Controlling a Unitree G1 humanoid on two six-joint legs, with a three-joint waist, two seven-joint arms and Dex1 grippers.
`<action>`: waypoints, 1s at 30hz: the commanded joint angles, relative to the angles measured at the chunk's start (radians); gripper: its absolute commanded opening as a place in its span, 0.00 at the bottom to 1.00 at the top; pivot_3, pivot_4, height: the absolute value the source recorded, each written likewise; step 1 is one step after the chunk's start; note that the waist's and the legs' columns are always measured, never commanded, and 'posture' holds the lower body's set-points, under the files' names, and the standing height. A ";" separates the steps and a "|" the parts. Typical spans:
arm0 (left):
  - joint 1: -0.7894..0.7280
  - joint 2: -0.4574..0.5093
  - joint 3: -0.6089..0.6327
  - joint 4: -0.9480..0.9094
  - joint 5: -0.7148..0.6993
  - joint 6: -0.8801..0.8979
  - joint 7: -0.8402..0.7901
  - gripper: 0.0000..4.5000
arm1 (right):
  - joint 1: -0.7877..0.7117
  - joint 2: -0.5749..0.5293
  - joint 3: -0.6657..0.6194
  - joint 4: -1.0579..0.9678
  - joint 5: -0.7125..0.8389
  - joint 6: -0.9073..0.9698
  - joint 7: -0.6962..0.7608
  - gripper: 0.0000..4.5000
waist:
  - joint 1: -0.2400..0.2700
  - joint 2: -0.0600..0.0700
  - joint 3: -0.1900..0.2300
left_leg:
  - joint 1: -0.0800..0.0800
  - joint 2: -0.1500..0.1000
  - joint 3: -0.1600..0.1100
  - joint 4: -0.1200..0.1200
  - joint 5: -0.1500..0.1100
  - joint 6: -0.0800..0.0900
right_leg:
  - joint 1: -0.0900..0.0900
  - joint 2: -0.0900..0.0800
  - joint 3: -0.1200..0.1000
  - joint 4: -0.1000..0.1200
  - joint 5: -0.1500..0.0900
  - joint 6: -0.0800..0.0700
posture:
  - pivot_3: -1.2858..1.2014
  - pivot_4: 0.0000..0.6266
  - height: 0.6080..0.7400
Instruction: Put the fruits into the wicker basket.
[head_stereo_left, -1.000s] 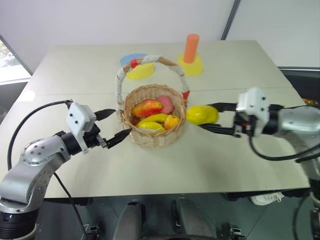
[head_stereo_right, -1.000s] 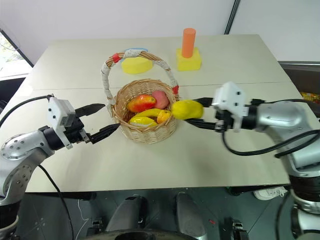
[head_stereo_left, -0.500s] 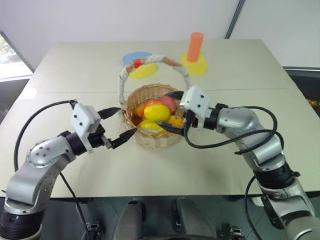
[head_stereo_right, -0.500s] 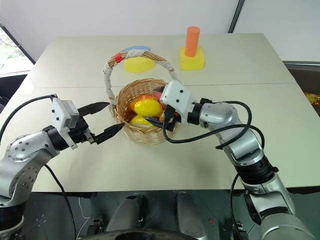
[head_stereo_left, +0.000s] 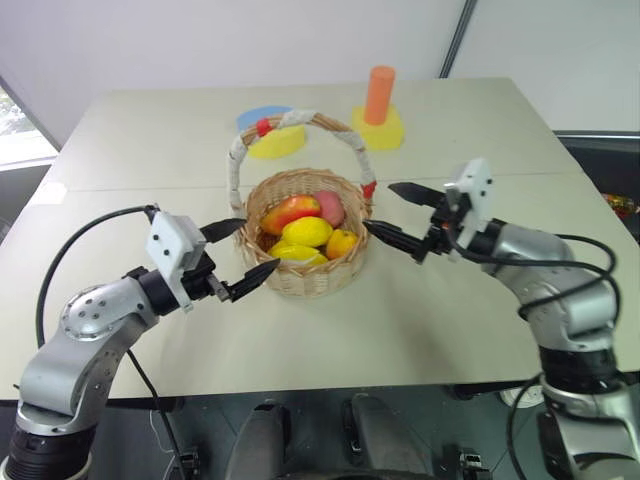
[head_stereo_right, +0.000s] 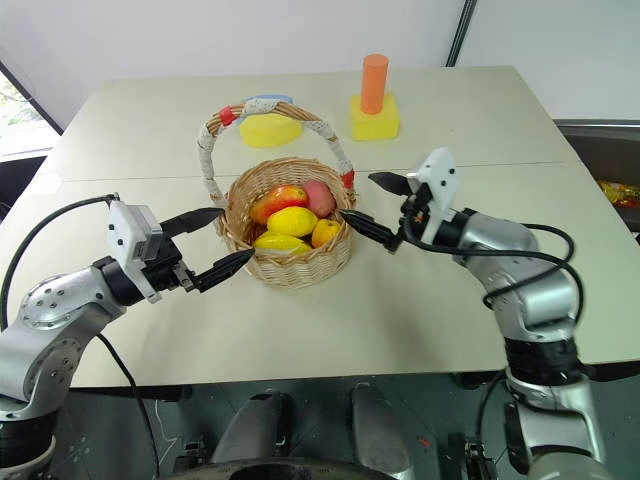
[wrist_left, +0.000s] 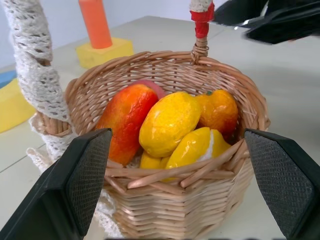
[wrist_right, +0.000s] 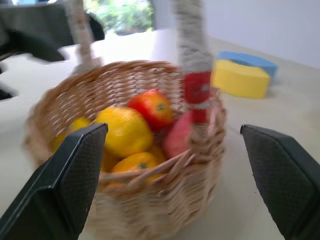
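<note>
The wicker basket (head_stereo_left: 300, 283) stands mid-table, its white-wrapped handle (head_stereo_left: 300, 122) arching over it. Inside lie the fruits: a yellow lemon (head_stereo_left: 306, 231) on top, a red-and-yellow mango (head_stereo_left: 290, 212) behind it, a pink fruit (head_stereo_left: 328, 208), a small orange one (head_stereo_left: 342, 243) and more yellow pieces. My left gripper (head_stereo_left: 258, 247) is open at the basket's left wall, holding nothing. Just right of the basket, my right gripper (head_stereo_left: 380, 207) is open and empty, pointing at the rim. The left wrist view looks into the basket at the lemon (wrist_left: 169, 122) and mango (wrist_left: 125, 120).
An upright orange cylinder on a yellow base (head_stereo_left: 380, 100) stands at the back right of the table (head_stereo_left: 430, 320). A flat blue-and-yellow round block (head_stereo_left: 272, 135) lies behind the basket. The table's front edge runs just below both arms.
My right gripper carried the lemon from the basket's right side over the basket and opened; the lemon now lies in it. The gripper then drew back right. The left gripper stayed put.
</note>
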 joint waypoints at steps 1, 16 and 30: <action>-0.011 -0.006 0.003 -0.013 -0.011 -0.007 0.006 1.00 | -0.062 0.069 0.023 0.080 -0.060 -0.084 -0.057 0.99 | 0.000 0.000 0.000 | -0.001 0.000 0.000 0.000 0.000 0.000 | -0.001 0.000 0.000 0.000 0.000 0.000 | 0.52 0.24 1.00; 0.001 -0.023 -0.005 -0.043 -0.011 -0.006 0.037 1.00 | -0.049 0.029 -0.124 0.095 -0.037 -0.122 -0.076 0.01 | 0.016 0.000 0.000 | -0.004 -0.001 -0.001 0.000 0.000 0.000 | -0.003 -0.002 0.000 -0.001 0.000 0.000 | 0.52 0.24 1.00; -0.086 -0.083 -0.068 0.061 0.018 -0.042 0.023 1.00 | -0.169 -0.182 -0.337 0.626 -0.266 -0.373 -0.380 0.01 | -0.002 0.001 0.000 | -0.002 0.000 0.005 -0.001 0.000 0.000 | -0.003 0.000 0.002 0.000 0.000 0.000 | 0.52 0.24 1.00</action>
